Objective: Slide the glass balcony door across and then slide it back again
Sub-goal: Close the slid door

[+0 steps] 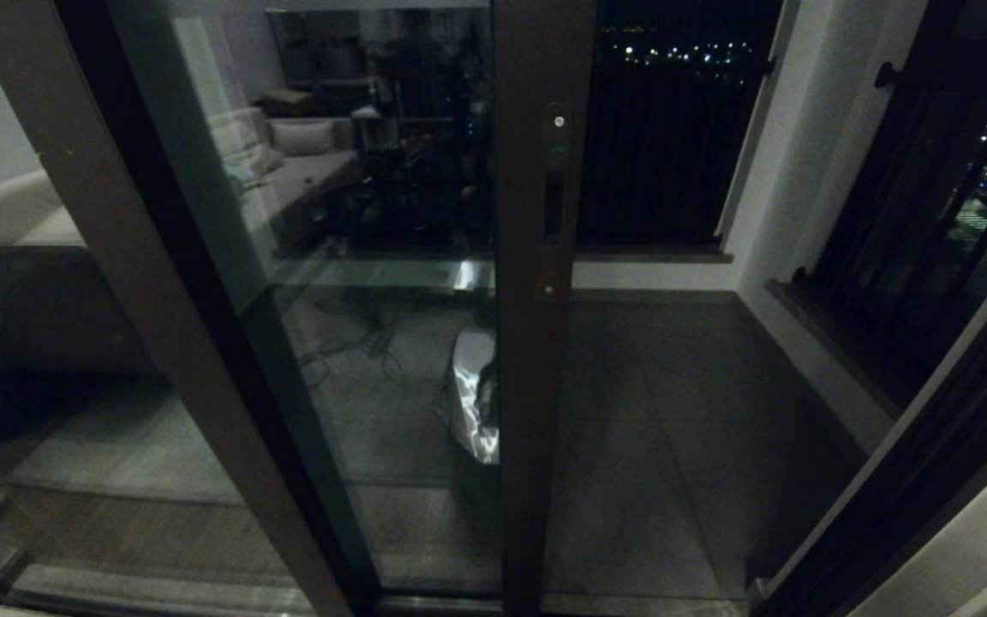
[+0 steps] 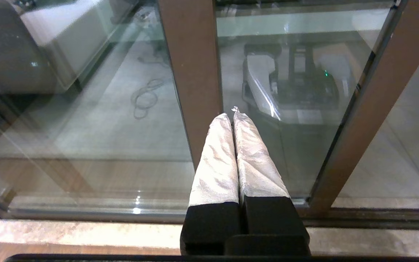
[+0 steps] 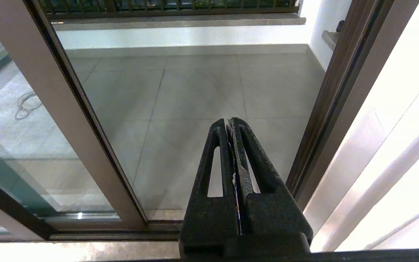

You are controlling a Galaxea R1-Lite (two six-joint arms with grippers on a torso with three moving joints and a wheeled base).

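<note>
The glass balcony door [image 1: 391,257] stands part-way across. Its dark brown upright edge [image 1: 536,360] carries a narrow slot handle [image 1: 553,206] and a small round lock [image 1: 559,121]. To the right of that edge lies the open gap to the balcony. My left gripper [image 2: 233,115], its fingers wrapped in white, is shut on nothing. It hangs low before the glass, between the plain stile [image 2: 191,72] and the door's edge [image 2: 376,109]. My right gripper [image 3: 230,123] is shut and empty, pointing into the gap beside the door's edge [image 3: 67,127]. Neither gripper shows in the head view.
The fixed glass panel's brown stile [image 1: 159,300] slants down the left. The dark door jamb [image 1: 930,446] and a white wall [image 3: 395,127] bound the gap on the right. The floor track [image 2: 340,214] runs along the bottom. Grey balcony tiles [image 1: 673,411] and railings [image 1: 673,128] lie beyond.
</note>
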